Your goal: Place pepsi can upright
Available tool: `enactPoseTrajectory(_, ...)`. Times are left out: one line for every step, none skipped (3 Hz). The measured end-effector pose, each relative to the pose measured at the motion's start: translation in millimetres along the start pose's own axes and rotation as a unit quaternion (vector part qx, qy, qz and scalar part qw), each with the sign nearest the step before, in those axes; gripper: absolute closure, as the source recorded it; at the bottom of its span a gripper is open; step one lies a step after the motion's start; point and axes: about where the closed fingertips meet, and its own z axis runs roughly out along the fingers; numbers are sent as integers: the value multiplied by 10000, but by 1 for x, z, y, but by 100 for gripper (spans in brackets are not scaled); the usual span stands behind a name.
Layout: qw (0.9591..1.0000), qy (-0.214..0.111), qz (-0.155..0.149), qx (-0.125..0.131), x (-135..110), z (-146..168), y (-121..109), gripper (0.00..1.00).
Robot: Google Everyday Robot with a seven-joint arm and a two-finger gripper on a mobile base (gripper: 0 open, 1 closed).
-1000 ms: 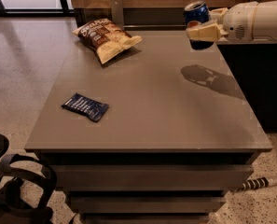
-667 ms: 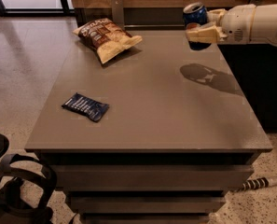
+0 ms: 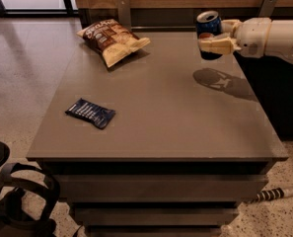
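A black frame [image 3: 18,197] stands on the speckled floor at lower left, beside a grey bench [image 3: 161,132]. A flat dark-blue snack packet [image 3: 90,113] lies near the bench's left front edge. Well behind it, at the far left corner, a brown and yellow chip bag [image 3: 112,39] rests at a slant. The middle of the bench top is plain grey.

At the far right, the robot's cream-coloured hand [image 3: 211,33] reaches in from the right edge of the view on a white arm [image 3: 276,33], its two fingers pinching the pepsi can [image 3: 208,24] from either side. The dark-blue can is held in the air above the bench's right rear corner, clear of the surface. Its silver top faces up and it leans slightly to the left. A dark shadow [image 3: 220,80] of hand and can falls on the bench just below and in front of them. A striped cable [image 3: 275,194] lies on the floor at lower right.
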Motion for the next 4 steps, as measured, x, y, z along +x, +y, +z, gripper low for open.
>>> enactPoseTrajectory(9997,-233,79,47,10,2,5,100)
enactPoseTrajectory(9993,-299,222,84,25,6,12,100)
enactPoseTrajectory(9991,-276,304,101,33,7,15,100)
enactPoseTrajectory(9982,-357,467,129,44,8,19,100)
